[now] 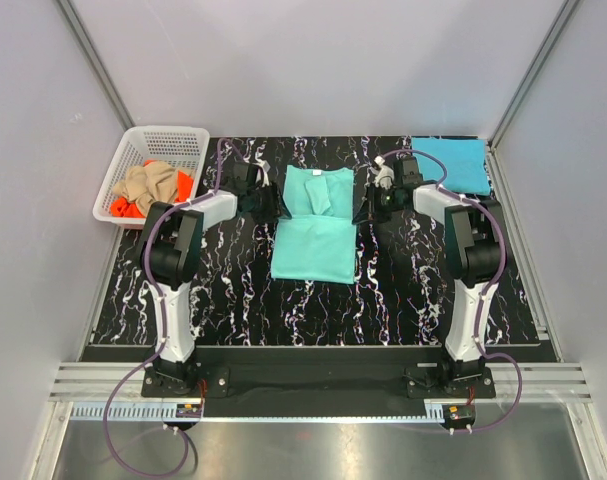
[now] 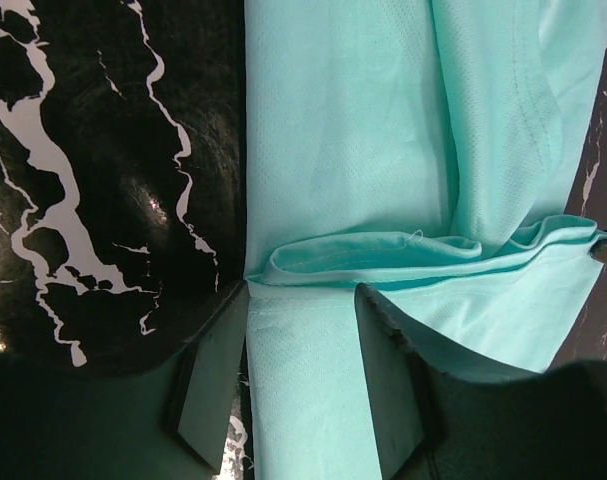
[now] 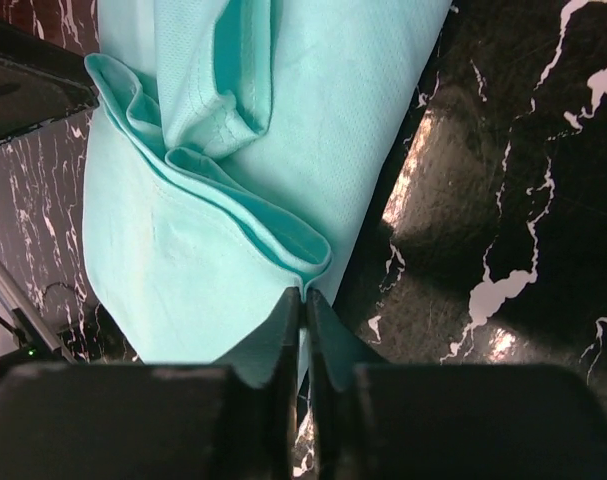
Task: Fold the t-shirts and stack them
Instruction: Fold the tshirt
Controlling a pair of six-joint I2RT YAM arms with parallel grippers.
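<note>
The mint-teal t-shirt (image 1: 315,230) lies partly folded in the middle of the black marbled table, its lower part doubled over. My left gripper (image 1: 270,200) is at the shirt's left edge. In the left wrist view it (image 2: 301,300) is open, and the shirt (image 2: 383,150) lies between its fingers (image 2: 211,385). My right gripper (image 1: 367,205) is at the shirt's right edge. In the right wrist view it (image 3: 305,297) is shut on the folded edge of the shirt (image 3: 183,260). A folded sky-blue t-shirt (image 1: 453,163) lies at the back right.
A white lattice basket (image 1: 168,135) stands at the back left, holding a tan shirt (image 1: 151,183) and an orange shirt (image 1: 123,208). Grey walls close in the table on three sides. Bare black marbled table (image 1: 223,290) shows in front of the shirt.
</note>
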